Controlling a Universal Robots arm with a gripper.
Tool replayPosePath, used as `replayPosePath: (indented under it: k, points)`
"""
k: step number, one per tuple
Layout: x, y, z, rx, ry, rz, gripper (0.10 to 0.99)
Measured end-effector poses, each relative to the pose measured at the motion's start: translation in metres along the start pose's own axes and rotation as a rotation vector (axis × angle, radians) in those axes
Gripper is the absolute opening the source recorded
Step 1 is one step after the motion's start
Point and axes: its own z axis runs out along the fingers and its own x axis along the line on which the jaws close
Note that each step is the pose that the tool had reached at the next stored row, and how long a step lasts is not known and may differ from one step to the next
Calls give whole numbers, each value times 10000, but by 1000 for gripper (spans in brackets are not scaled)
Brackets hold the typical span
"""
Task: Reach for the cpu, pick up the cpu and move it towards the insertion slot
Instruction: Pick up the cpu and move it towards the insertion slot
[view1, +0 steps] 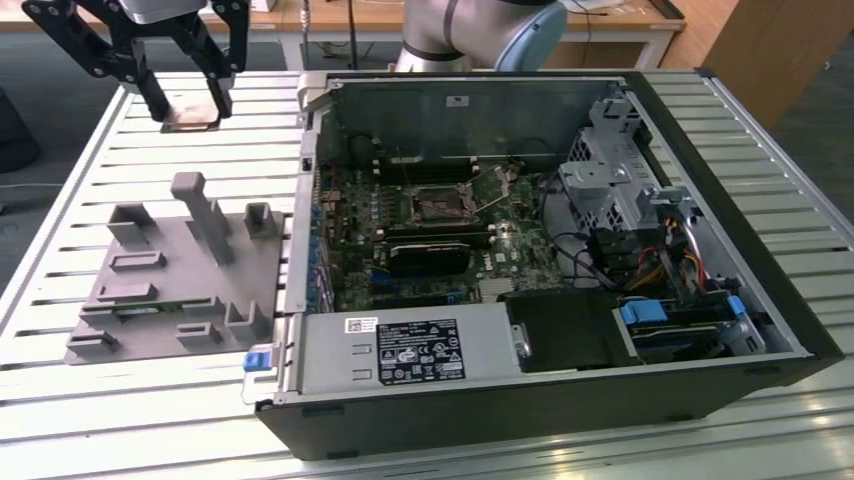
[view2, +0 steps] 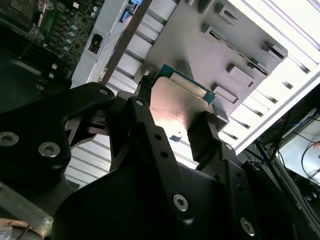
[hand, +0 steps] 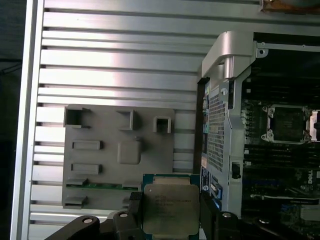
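Note:
My gripper (view1: 190, 106) hangs above the slatted table at the exterior view's far left, shut on the cpu (view1: 191, 113), a flat square chip with a shiny metal top. Both wrist views show the cpu (view2: 177, 102) (hand: 171, 207) clamped by two opposite edges between my black fingers (view2: 209, 125) (hand: 134, 202), lifted clear above the grey tray (hand: 100, 165). The insertion slot (view1: 437, 203) is a silvery square frame with a dark centre on the motherboard inside the open case, well to the exterior view's right of my gripper. It also appears in the first wrist view (hand: 290, 122).
The grey plastic tray (view1: 160, 280) with raised blocks and posts lies on the table beside the open computer case (view1: 561, 400). The case's metal wall (view1: 310, 130) stands between gripper and motherboard. A long black card (view1: 427, 255) sits just below the socket. Drive cages and cables fill the case's right side.

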Motion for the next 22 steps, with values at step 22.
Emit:
replayPosePath:
  k: [22]
  points:
    - [-241,-8,1,0,0,0,541]
